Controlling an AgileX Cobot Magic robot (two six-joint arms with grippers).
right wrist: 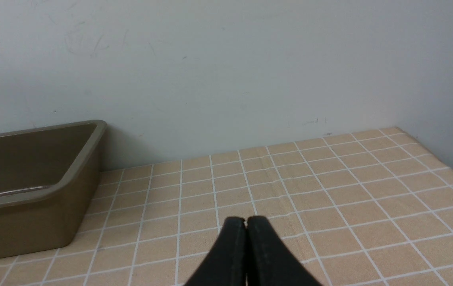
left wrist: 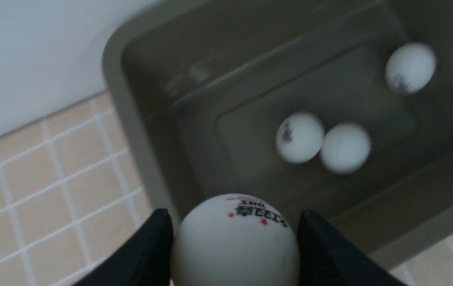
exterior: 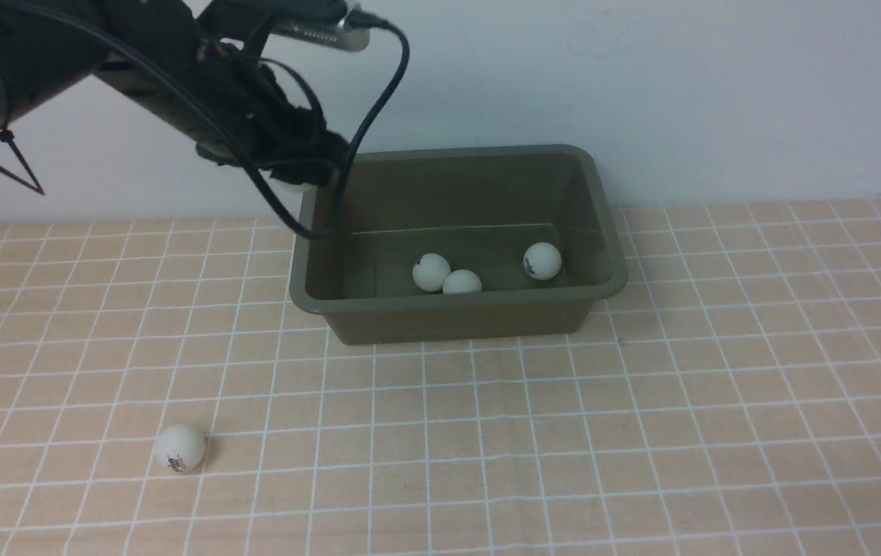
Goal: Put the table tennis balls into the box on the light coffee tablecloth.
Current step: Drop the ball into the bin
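Note:
My left gripper (left wrist: 234, 213) is shut on a white table tennis ball (left wrist: 234, 246) with a red and black logo. It holds the ball over the left end of the olive-grey box (exterior: 455, 320), near the rim (left wrist: 131, 115). In the front view the gripper (exterior: 297, 179) hides most of that ball. Three balls lie on the box floor (exterior: 431, 272) (exterior: 462, 283) (exterior: 542, 261). One more ball (exterior: 180, 448) rests on the light coffee tablecloth (exterior: 641, 425) at the near left. My right gripper (right wrist: 246, 220) is shut and empty, well above the cloth, right of the box (right wrist: 31, 214).
A pale wall runs right behind the box. The left arm's black cable (exterior: 378, 100) hangs over the box's left end. The cloth's far right edge (right wrist: 440, 159) meets a side wall.

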